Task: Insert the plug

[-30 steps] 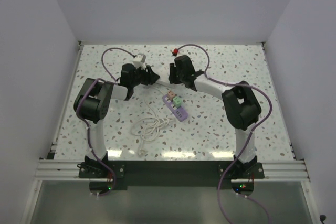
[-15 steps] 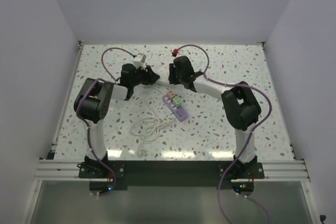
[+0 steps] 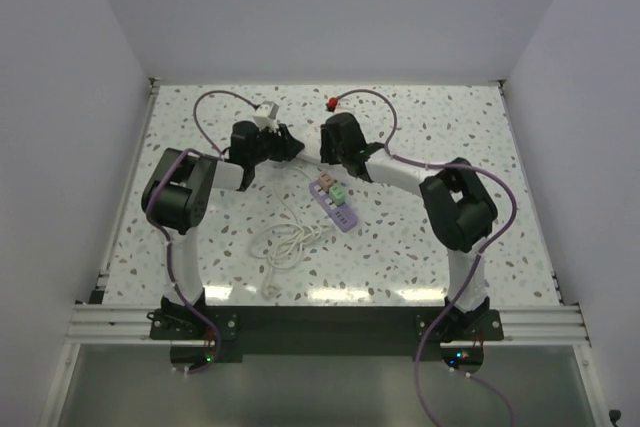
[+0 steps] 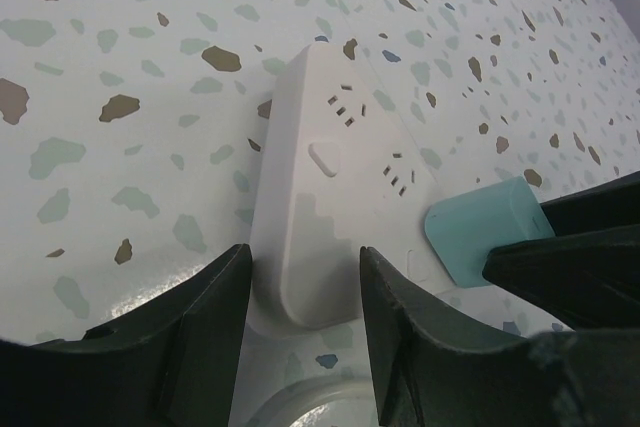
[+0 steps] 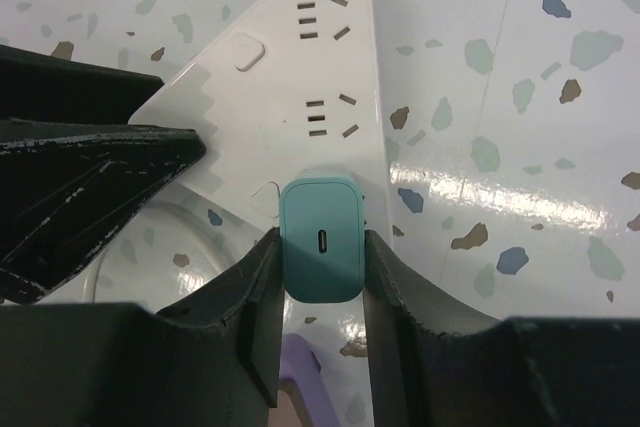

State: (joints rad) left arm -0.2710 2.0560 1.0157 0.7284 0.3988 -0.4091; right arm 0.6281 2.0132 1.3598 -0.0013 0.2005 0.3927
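A white power strip lies flat on the speckled table, and my left gripper is part open around its rounded near end. My right gripper is shut on a teal plug, one finger on each side. The plug stands on the strip at the end away from the left fingers; its pins are hidden. Two free sockets and a button show beyond it. In the left wrist view the teal plug sits at the right. From above, both grippers meet at mid-table.
A purple power strip with a pink and a green plug lies just in front of the grippers. A loose white cable coils toward the near edge. A small red object sits at the back. White walls enclose the table.
My right gripper has shifted slightly left toward the left gripper, carrying the teal plug. The left arm has stayed in place on the strip.
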